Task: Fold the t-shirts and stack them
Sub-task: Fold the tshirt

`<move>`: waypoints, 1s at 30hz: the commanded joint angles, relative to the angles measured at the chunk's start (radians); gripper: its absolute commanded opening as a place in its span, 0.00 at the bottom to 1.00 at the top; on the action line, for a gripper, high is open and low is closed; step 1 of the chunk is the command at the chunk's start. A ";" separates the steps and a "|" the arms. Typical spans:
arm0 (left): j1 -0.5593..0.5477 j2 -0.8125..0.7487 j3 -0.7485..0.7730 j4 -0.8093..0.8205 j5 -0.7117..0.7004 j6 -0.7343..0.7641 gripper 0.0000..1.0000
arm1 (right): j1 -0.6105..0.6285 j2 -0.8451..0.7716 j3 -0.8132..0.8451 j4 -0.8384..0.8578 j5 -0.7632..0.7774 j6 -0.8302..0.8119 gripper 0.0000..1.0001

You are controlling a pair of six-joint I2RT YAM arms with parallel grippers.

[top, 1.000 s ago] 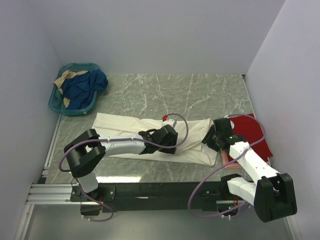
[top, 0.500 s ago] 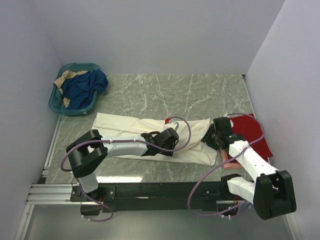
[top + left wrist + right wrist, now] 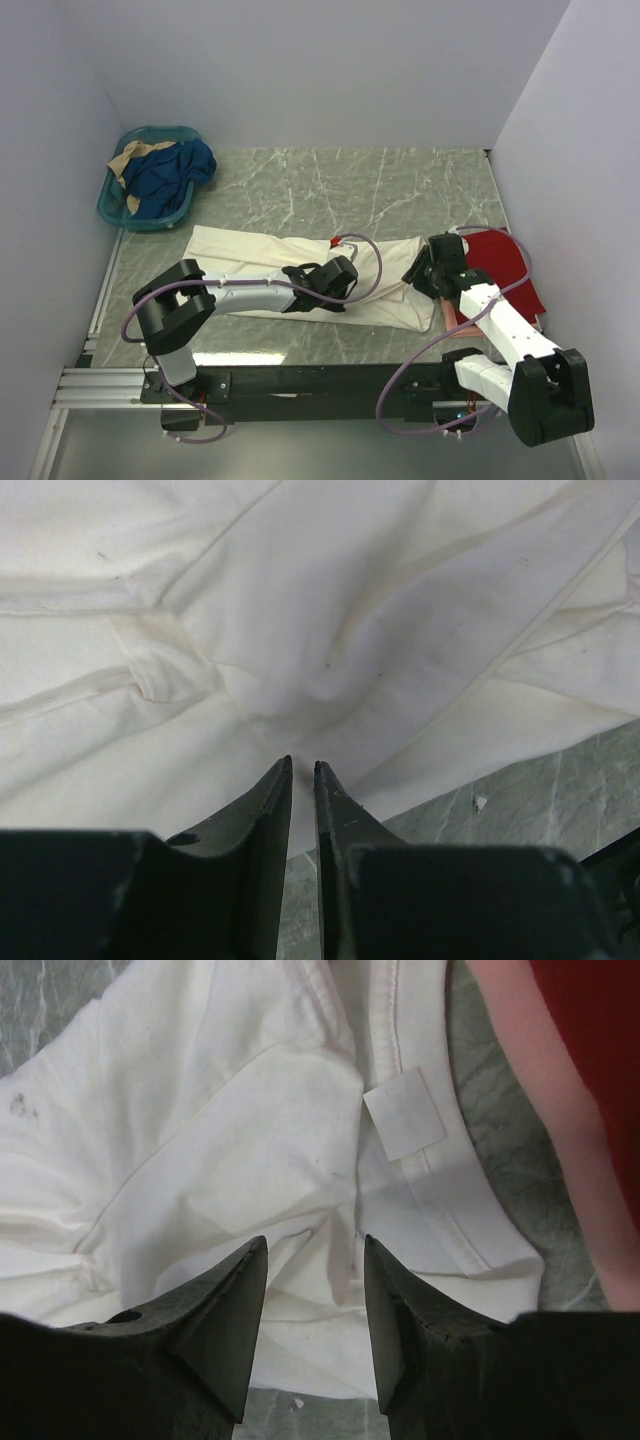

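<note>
At the near edge of the marble table the two arms reach forward over the cream-white t-shirt; this shirt lies across the middle of the table as a long band, roughly folded, with its left end a little farther from the arms than its right end. The left gripper is low on the near edge of the shirt, around the middle of the band; its jaws are almost together with only a thin slit between them, and the tips are just over the cloth and hold nothing yet. The right gripper is at the right end of the same shirt; its jaws stand apart, the tips are down at the cloth and they hold nothing; just beyond them are the round neckband and a small white label. Right beside this end lies the pink t-shirt, and the red t-shirt lies on top of it, near the right wall; the right arm partly covers them. In the far left corner stands a teal basket, well apart from the shirts; it holds a blue cloth and a tan cloth.
</note>
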 commanded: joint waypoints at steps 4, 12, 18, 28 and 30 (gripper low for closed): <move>-0.016 0.011 0.041 -0.006 -0.011 0.000 0.21 | -0.005 0.023 0.052 0.029 -0.001 -0.004 0.51; -0.019 0.002 0.036 -0.010 -0.019 -0.003 0.26 | -0.001 0.080 0.040 0.077 -0.039 0.004 0.49; -0.021 -0.021 0.016 0.002 -0.008 0.000 0.40 | 0.002 0.092 0.029 0.100 -0.042 0.009 0.30; -0.034 -0.026 0.001 0.031 0.029 0.032 0.43 | 0.003 0.103 0.029 0.106 -0.042 0.006 0.00; -0.041 -0.026 0.004 0.036 0.032 0.035 0.43 | 0.002 0.107 0.029 0.107 -0.045 0.004 0.00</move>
